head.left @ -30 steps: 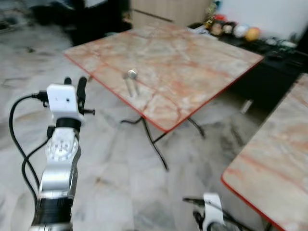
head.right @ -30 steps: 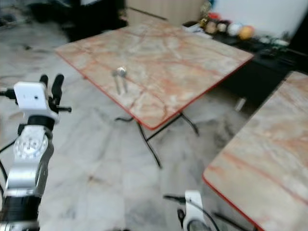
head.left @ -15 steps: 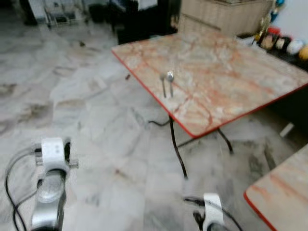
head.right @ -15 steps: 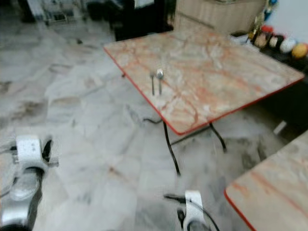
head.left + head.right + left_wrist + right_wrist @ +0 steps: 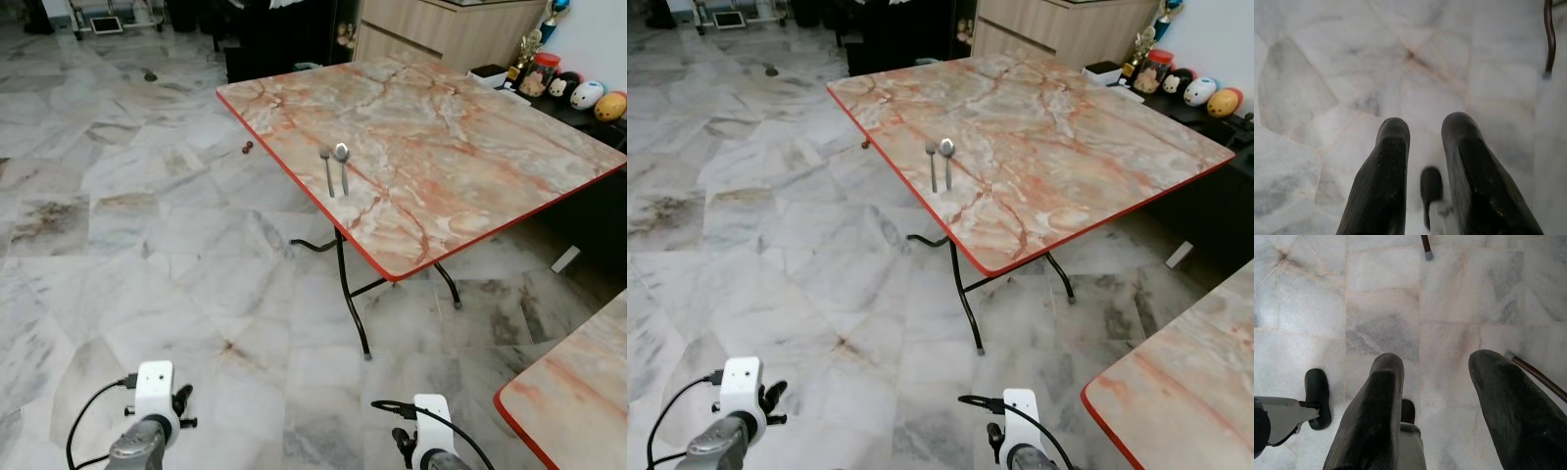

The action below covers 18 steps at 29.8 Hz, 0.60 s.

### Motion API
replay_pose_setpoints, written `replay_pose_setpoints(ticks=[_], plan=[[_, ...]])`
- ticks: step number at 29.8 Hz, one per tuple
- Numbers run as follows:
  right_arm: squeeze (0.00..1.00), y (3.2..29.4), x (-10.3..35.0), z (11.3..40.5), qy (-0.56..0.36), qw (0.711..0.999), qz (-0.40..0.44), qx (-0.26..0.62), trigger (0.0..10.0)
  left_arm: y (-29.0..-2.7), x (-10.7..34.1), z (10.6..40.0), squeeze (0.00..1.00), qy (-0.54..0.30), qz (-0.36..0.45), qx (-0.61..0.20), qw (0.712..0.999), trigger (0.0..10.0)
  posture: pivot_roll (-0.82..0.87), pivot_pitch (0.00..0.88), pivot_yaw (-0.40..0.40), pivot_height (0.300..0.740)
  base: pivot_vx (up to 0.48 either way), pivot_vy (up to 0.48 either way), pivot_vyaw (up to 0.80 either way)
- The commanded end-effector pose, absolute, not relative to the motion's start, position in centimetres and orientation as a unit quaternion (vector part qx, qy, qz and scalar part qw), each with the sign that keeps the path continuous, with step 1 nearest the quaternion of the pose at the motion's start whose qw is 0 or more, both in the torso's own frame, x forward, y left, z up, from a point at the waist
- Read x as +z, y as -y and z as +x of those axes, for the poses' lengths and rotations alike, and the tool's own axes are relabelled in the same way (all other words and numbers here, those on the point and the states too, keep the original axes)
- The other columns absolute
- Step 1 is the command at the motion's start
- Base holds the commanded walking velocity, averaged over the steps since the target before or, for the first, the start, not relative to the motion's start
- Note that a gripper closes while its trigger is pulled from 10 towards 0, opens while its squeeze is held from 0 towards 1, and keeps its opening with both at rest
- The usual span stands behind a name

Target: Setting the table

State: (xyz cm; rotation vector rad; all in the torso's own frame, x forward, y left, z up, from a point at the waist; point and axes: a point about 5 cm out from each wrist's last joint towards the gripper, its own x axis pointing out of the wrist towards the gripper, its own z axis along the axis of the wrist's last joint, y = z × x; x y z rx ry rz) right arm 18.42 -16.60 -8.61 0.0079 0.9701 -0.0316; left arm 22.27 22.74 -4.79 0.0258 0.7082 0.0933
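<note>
Already on the marble-patterned surface [image 5: 460, 147], near its red-trimmed edge in the upper middle of the frame, you have a fork [image 5: 328, 168] and a spoon [image 5: 342, 163] lying side by side, just apart, handles pointing toward the robot. Both look like plain metal cutlery, so expect them to be light, rigid and slick, and to lie almost flat against the stone with little height to get fingers under. If you need to shift either one, take it across the narrow handle near its middle, where the balance is best; the spoon's bowl and the fork's tines are curved and likelier to slip out. Being so close to the edge, a nudge could send one to the floor [image 5: 147, 215], so push inward, not outward.

Your left gripper [image 5: 1424, 169] hangs low at the bottom left of the head view, over the marble floor tiles, its two black fingers slightly parted with nothing between them. Your right gripper [image 5: 1435, 406] hangs at the bottom centre, fingers spread wider and also empty. A second surface [image 5: 578, 392] of the same pattern cuts into the lower right corner, and a row of small ornaments [image 5: 573, 90] sits on a dark cabinet at the upper right.
</note>
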Motion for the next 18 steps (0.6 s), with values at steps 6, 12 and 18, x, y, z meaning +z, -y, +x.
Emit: replay_pose_setpoints(ticks=[6, 12, 18], plan=[[0.00, 16.8, -8.6, 18.3, -0.462, 0.886, 0.011, -0.034, 10.0, -20.9, -6.0, 21.5, 0.00, -0.383, 0.023, 0.010, 0.923, 10.0, 0.03, 0.000, -0.045, 0.740, 0.000, 0.000, 0.00], [0.00, 16.7, -8.7, 18.2, -0.462, 0.886, 0.011, -0.037, 10.0, -21.0, -6.7, 20.4, 0.00, -0.400, 0.031, 0.008, 0.916, 10.0, 0.03, 0.000, -0.044, 0.740, 0.000, 0.000, 0.00], [0.00, 16.6, -8.7, 18.2, -0.461, 0.887, 0.012, -0.035, 10.0, -22.2, -7.3, 19.1, 0.00, -0.429, 0.038, 0.025, 0.902, 10.0, 0.03, 0.000, -0.042, 0.740, 0.000, 0.000, 0.00]])
